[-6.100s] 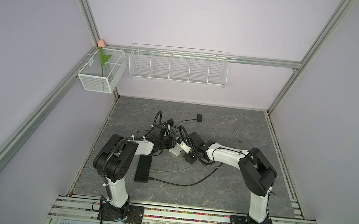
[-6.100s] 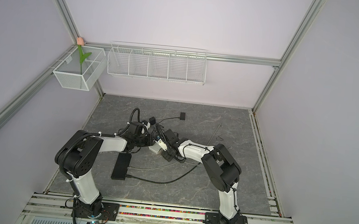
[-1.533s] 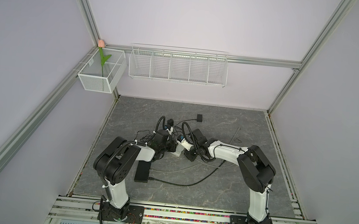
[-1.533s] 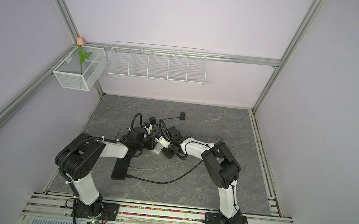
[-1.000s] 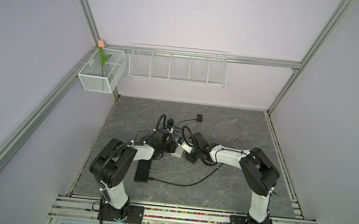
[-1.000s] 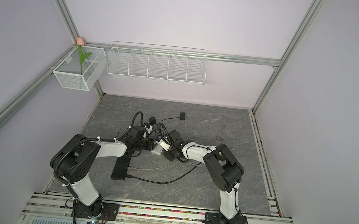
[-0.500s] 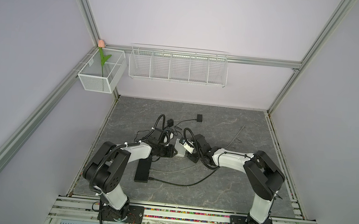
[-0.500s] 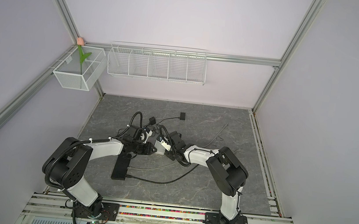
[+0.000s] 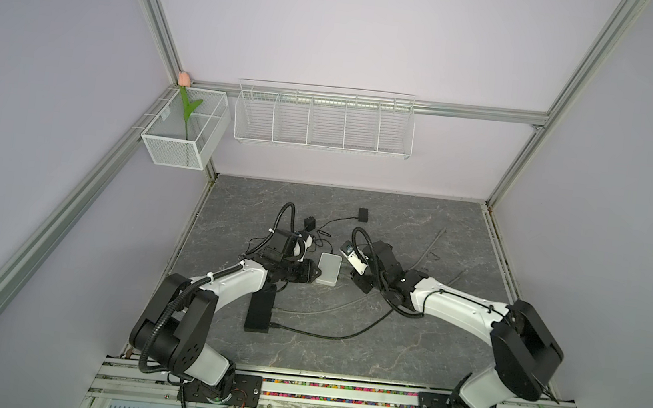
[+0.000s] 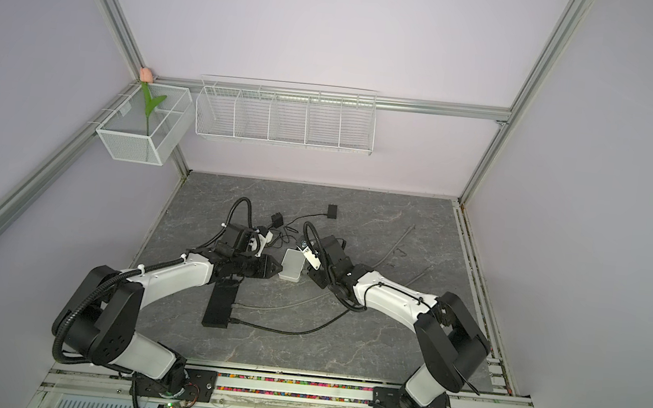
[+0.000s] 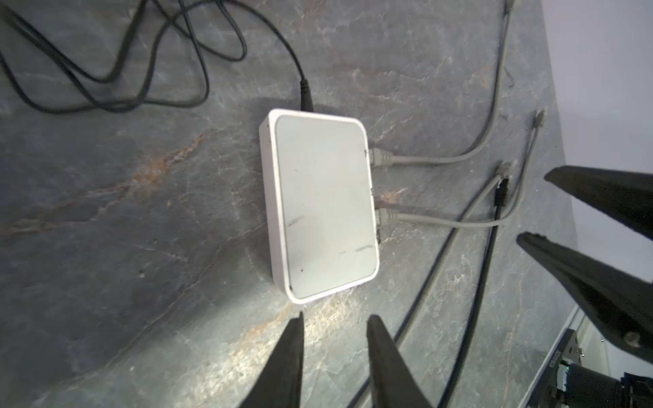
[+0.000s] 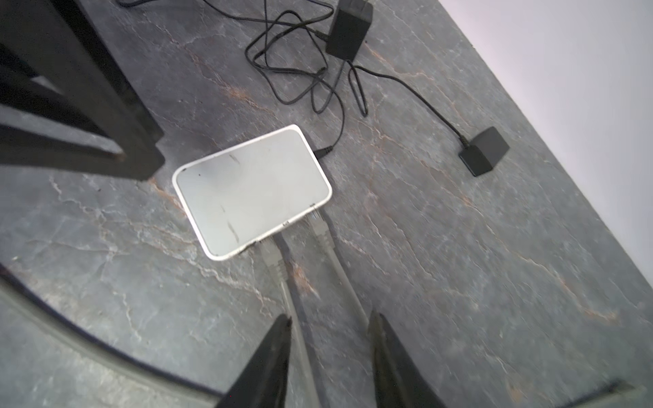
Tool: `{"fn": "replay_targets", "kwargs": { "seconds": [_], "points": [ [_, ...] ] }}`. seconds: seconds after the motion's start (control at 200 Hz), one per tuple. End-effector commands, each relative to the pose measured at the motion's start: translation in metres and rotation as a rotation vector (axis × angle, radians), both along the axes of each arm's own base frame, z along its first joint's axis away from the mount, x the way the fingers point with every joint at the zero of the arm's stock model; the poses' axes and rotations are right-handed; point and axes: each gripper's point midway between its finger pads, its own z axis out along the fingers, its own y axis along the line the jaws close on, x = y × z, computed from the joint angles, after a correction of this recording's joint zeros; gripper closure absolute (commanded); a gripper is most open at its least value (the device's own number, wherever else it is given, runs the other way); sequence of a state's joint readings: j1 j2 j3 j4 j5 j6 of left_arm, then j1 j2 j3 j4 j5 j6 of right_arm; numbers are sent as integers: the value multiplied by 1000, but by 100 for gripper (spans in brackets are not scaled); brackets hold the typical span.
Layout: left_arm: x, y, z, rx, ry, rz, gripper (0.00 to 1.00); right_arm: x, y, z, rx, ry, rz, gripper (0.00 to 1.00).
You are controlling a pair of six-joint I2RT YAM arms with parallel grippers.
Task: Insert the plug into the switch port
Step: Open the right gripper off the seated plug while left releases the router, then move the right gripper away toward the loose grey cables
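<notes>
**Around the white switch [image 9: 328, 269]**

Nearest, a black box [image 9: 260, 310] lies on the tabletop [image 9: 342, 341] at the switch's 7 o'clock. The switch itself lies flat mid-tabletop. The left gripper [image 11: 335, 316] sits at its 9 o'clock, fingers apart, holding nothing, tips just short of the casing. The right gripper [image 12: 330, 316] hangs at 3 o'clock, fingers apart (two grey cables [image 12: 339, 268] run under the gap, ungripped). Both grey plugs [image 11: 387, 216] sit in the switch's ports. Farther, at 12 o'clock, lies a black adapter [image 9: 363, 215].

We count one switch [image 11: 323, 208], two plugs [image 11: 381, 158] [image 11: 387, 216] in it, two black adapters [image 12: 349, 31] [image 12: 484, 152], one long black box [image 9: 260, 310], two baskets [image 9: 174, 150] [image 9: 323, 129], one flower [image 9: 183, 79].
</notes>
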State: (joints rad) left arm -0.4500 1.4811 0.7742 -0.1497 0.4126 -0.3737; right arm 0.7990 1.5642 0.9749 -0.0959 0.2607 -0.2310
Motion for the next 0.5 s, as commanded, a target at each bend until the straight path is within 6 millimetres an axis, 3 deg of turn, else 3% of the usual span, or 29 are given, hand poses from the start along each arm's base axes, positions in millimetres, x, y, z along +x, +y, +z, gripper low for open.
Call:
{"fn": "replay_targets", "kwargs": {
  "seconds": [0.0,0.305,0.495],
  "points": [
    [-3,6,-2,5,5,18,69,-9,-44,-6,-13,106,-239,55],
    [-10,8,0,-27,-6,39,69,-58,-120,-32,176,296,-606,48],
    [-16,5,1,-41,-8,34,69,-59,-184,-14,365,265,-936,48]
  ]
}}
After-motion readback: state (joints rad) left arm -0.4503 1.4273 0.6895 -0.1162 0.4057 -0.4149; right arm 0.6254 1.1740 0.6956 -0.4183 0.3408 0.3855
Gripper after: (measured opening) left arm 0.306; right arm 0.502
